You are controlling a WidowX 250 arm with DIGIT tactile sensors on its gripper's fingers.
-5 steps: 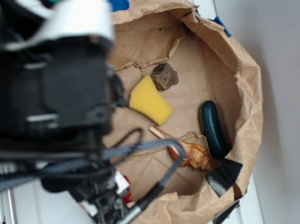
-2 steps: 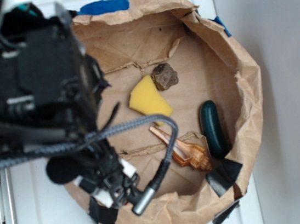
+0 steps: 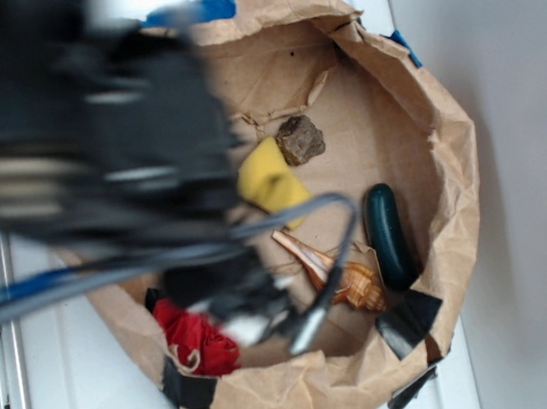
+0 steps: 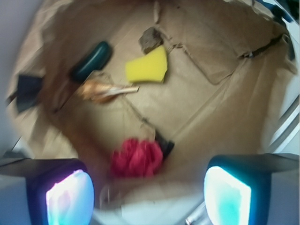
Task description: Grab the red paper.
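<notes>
The red paper [image 3: 195, 338] is a crumpled bright red wad lying at the near-left inside wall of the brown paper bag [image 3: 447, 141]. In the wrist view the red paper [image 4: 137, 158] sits low in the middle, ahead of the fingers and not between them. My gripper [image 4: 149, 197] is open, its two glowing pads [image 4: 70, 199] wide apart with nothing between them. From outside, the gripper [image 3: 248, 314] is a dark blur just right of the wad, and the arm hides the bag's left part.
Inside the bag lie a yellow sponge [image 3: 272, 179], a brown rock [image 3: 299, 139], a dark green oblong object [image 3: 391, 234] and an orange-brown shell-like piece [image 3: 349, 280]. Black tape [image 3: 410, 320] patches the bag's rim. A cable [image 3: 331, 257] loops over the floor.
The arm has swung right and up over the bag, blurred by motion. The red wad, mostly hidden under the gripper before, now shows at the bag's near-left wall.
</notes>
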